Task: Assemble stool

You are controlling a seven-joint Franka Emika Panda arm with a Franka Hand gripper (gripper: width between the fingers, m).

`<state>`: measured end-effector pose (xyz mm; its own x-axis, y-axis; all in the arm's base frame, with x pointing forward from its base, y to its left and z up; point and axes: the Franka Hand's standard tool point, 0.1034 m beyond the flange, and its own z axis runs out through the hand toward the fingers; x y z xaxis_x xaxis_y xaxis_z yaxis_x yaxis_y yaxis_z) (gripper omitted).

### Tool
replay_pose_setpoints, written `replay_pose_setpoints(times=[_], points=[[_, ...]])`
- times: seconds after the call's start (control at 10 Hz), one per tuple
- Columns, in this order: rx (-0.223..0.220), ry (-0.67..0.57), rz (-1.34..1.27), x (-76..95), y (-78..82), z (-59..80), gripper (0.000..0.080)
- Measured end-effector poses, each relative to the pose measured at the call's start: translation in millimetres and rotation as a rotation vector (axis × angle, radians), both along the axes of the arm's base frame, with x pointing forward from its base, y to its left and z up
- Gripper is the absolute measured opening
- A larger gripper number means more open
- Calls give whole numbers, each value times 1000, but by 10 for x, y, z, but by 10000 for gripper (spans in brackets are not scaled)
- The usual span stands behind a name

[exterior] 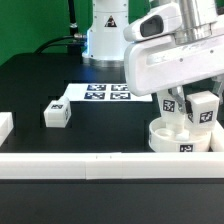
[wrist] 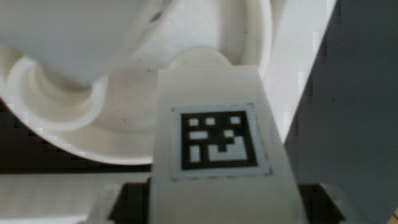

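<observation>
With fingers (wrist: 128,206) of the gripper (wrist: 217,208) pinching from both sides, holds a white leg (wrist: 217,125) over the round white seat (exterior: 160,136), tag toward the wrist camera. Shows two tagged pieces upright on the seat: a block (exterior: 170,103) toward the exterior view's left, another block (exterior: 205,112) toward its right; cannot tell there which is held. Shows a loose leg (exterior: 57,114) on the black table (exterior: 30,85), well off the seat toward that left. Sets the marker board (exterior: 105,93) behind the seat, a white rail (exterior: 90,161) just in front.
</observation>
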<state>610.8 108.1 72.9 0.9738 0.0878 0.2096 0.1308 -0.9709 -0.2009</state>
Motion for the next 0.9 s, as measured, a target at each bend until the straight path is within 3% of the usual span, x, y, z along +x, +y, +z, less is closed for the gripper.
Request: replay_pose_setpoints(times=[0.5,0.9], points=[[113,42,-500,0,-38,-17,340],[233,84,-936,69,-102,19,341]])
